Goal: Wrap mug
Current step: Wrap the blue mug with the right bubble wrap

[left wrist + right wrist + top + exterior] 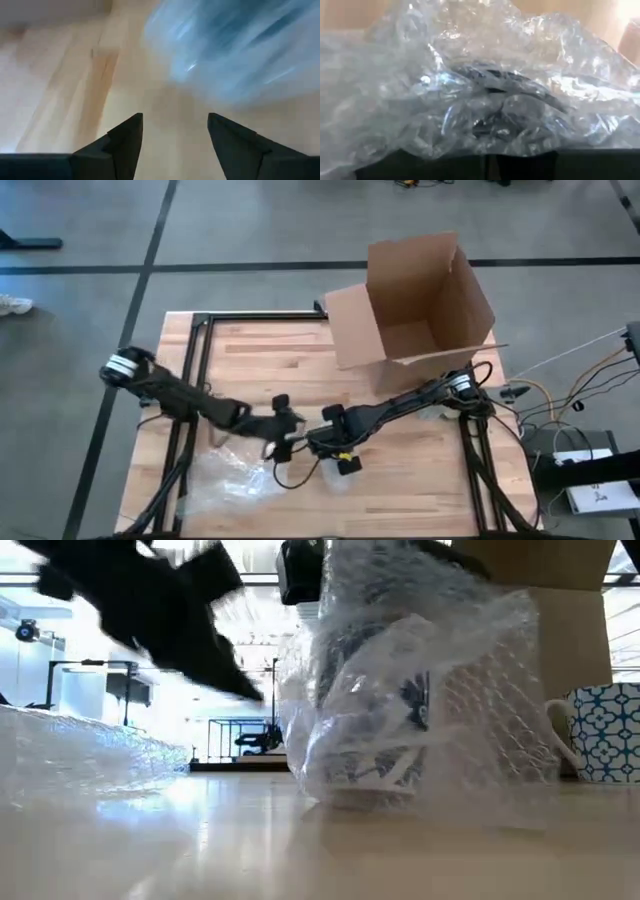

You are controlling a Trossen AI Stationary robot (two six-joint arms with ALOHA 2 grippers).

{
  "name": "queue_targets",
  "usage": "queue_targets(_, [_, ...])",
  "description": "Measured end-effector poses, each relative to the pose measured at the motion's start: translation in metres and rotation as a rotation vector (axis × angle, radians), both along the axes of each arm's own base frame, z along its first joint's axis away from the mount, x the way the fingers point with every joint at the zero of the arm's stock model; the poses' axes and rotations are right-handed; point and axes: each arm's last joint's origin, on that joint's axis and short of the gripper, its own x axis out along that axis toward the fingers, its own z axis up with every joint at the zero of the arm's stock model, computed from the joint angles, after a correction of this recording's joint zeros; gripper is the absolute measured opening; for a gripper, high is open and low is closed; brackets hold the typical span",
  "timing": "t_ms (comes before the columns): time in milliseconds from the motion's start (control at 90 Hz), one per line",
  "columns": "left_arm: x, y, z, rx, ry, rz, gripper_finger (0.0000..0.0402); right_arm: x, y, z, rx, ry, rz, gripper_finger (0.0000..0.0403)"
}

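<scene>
A mug with a dark blue pattern point(400, 715) stands on the table near its middle, bundled in clear bubble wrap point(420, 690). My right gripper point(318, 442) is at the top of this bundle. Its wrist view is filled with the wrap point(470, 85), and its fingers point(487, 160) are shut at the wrap's near edge. My left gripper point(175, 117) is open and holds nothing. It hovers over bare wood just left of the bundle point(290, 423) and shows as a dark blur in the low view point(150, 610). My right gripper is shut on the bubble wrap at the upper part of the bundle point(485, 145), coming at it from the table's right side. The wrap itself covers the fingertips, so I cannot tell whether they have one layer or several. The wrapped mug stands upright on the table.
A loose sheet of bubble wrap point(235, 475) lies at the near left of the table. A second blue-patterned mug point(610, 730) stands unwrapped to the right. An open cardboard box point(420, 300) stands at the far right. Cables point(560, 395) run off the right edge.
</scene>
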Motion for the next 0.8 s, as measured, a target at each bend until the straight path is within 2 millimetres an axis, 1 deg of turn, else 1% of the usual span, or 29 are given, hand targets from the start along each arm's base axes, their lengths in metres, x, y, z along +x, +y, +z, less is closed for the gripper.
queue_targets(56, [-0.007, -0.011, 0.003, -0.017, -0.123, -0.007, 0.0195, 0.003, 0.001, 0.0, 0.006, -0.03, -0.004, 0.0])
queue_targets(122, [-0.014, -0.021, 0.001, -0.015, -0.222, 0.01, 0.0186, 0.006, 0.002, 0.0, 0.016, -0.066, -0.011, 0.0])
queue_targets(244, [-0.015, -0.033, -0.008, 0.014, -0.292, 0.029, 0.0169, 0.007, 0.002, 0.0, 0.021, -0.083, -0.017, 0.0])
queue_targets(367, [-0.001, -0.042, -0.012, 0.049, -0.335, 0.019, 0.0154, 0.008, 0.002, 0.0, 0.026, -0.088, -0.032, 0.0])
queue_targets(433, [0.012, -0.046, -0.013, 0.098, -0.341, 0.013, 0.0146, 0.008, 0.002, 0.0, 0.028, -0.089, -0.039, 0.0])
queue_targets(511, [0.024, -0.051, -0.013, 0.144, -0.336, 0.007, 0.0138, 0.008, 0.003, 0.0, 0.029, -0.089, -0.045, 0.0])
queue_targets(589, [0.036, -0.054, -0.017, 0.163, -0.315, 0.01, 0.0131, 0.006, 0.005, 0.001, 0.031, -0.083, -0.046, 0.0])
queue_targets(711, [0.045, -0.055, -0.025, 0.169, -0.285, 0.015, 0.0121, 0.002, 0.008, 0.004, 0.035, -0.07, -0.067, 0.0])
queue_targets(800, [0.046, -0.055, -0.028, 0.16, -0.274, 0.022, 0.0114, 0.002, 0.008, 0.009, 0.045, -0.087, -0.094, 0.0])
